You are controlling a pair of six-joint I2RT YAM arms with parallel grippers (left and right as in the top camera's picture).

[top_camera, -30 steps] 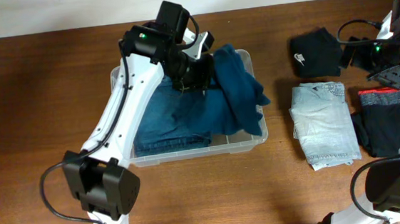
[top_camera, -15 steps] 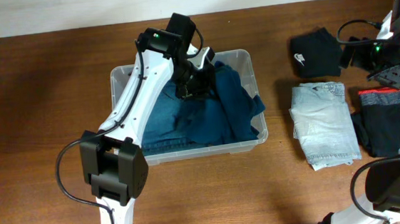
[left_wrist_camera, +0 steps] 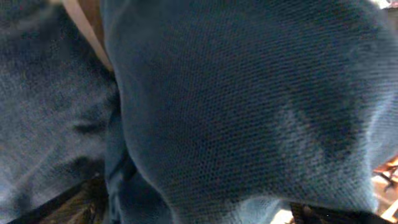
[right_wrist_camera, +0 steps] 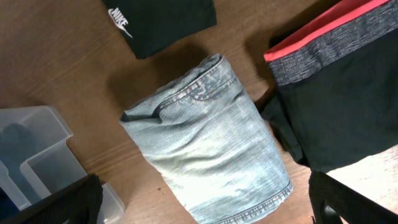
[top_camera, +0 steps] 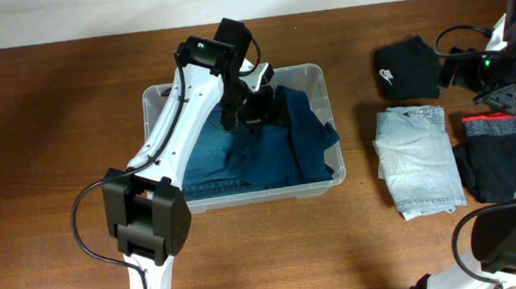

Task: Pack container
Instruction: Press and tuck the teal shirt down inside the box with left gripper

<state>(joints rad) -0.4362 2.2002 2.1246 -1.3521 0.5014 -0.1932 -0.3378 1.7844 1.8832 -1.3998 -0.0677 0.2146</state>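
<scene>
Lying lengthwise left to right, the container (top_camera: 262, 193) holds blue clothes (top_camera: 240, 150); both jaws gape open

A white Nike logo (right_wrist_camera: 120, 23), swoosh with the word NIKE above it, is showing on the black garment (right_wrist_camera: 165, 22). In the overhead view it is appearing only as a small white mark.

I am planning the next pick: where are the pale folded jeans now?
Overhead, the pale folded jeans lie on the table right of the container, just below the black logo garment and beside the red-banded black garment.
</scene>
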